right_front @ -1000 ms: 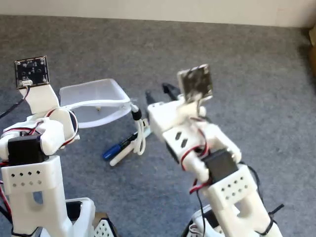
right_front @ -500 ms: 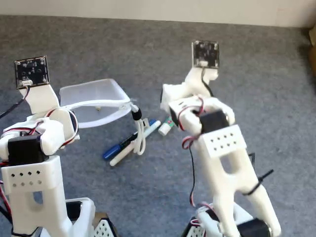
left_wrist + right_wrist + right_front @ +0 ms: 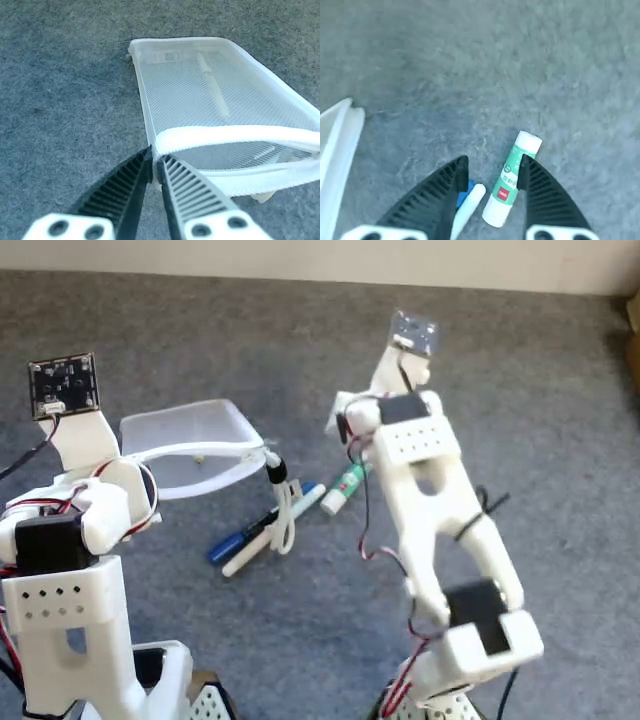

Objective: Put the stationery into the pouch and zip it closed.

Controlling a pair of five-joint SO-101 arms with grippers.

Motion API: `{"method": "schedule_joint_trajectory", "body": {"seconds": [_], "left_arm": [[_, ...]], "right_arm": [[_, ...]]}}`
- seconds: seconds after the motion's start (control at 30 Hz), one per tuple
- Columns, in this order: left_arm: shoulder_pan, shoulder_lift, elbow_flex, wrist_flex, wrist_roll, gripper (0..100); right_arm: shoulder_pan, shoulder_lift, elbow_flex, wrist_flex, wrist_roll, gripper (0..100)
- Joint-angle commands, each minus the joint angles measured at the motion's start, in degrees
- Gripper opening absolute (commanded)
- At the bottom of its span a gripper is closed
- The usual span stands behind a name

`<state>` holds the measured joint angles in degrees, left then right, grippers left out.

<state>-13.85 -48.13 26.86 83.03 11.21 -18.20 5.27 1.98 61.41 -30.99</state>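
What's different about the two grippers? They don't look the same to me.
The left gripper is shut, but the right gripper is open. The left gripper pinches the rim of the pouch, while the right gripper grips nothing. The left gripper is at the pouch's corner, and the right gripper is over the glue stick lying on the carpet. Both are black and ribbed, with white bases.

Left arm (image 3: 62,612) and right arm (image 3: 432,490): white printed plastic, black servos (image 3: 45,540), red-black wiring (image 3: 364,525), black ribbed fingers (image 3: 120,189), wrist camera boards (image 3: 63,383).
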Motion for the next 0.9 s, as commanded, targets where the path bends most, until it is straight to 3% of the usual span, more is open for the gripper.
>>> {"method": "schedule_joint_trajectory", "body": {"seconds": [0.0, 0.33, 0.43, 0.87], "left_arm": [[-0.22, 0.13, -0.22, -1.23, 0.26, 1], [-0.22, 0.13, -0.22, -1.05, 0.26, 1], [-0.22, 0.13, -0.22, -0.97, 0.26, 1], [-4.35, 0.13, 0.31, -0.97, 0.26, 1]], "right_arm": [[0.66, 4.53, -9.63, 4.09, -4.84, 15.6], [0.75, 19.21, -26.24, 13.85, -6.15, 15.6], [0.75, 21.49, -29.41, 16.40, -11.25, 15.6], [0.75, 25.63, -31.96, 17.54, -12.75, 15.6]]}}
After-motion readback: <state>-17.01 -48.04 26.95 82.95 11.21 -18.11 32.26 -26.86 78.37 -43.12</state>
